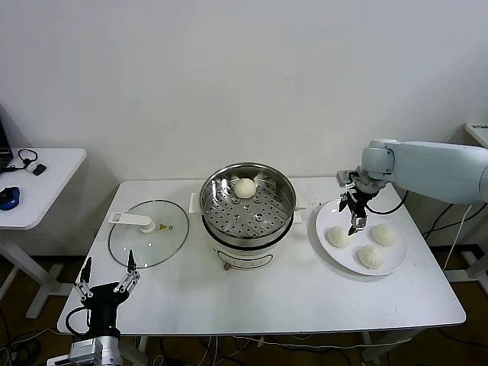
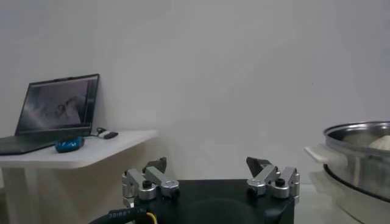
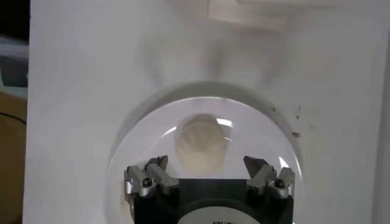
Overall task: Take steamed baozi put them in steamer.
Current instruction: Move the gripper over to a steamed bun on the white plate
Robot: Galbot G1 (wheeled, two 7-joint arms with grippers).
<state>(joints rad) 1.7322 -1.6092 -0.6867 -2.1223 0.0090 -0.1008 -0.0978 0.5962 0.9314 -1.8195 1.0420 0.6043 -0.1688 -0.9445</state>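
Hovering over the white plate on the right side of the table, the right gripper points down with its fingers spread, directly above the leftmost of three steamed baozi lying there. Nothing between the fingers; whether they touch the bun cannot be told from the head view. In the right wrist view the same bun sits on the plate ahead of the open right gripper, both fingertips clear of the dough.

Other two buns on the plate: one at far right, one at near right, close together but apart.

Steamer stands mid-table, just left of the plate. One baozi rests inside on the perforated floor, toward the far wall. From the left wrist view, the steamer's rim shows at the right edge, bun top just visible.

Glass lid lies flat left of the steamer, white handle up.

Left gripper parked at the near left table edge, fingers spread, holding nothing; same in its own view.

Side desk at far left carries a laptop and a blue mouse.
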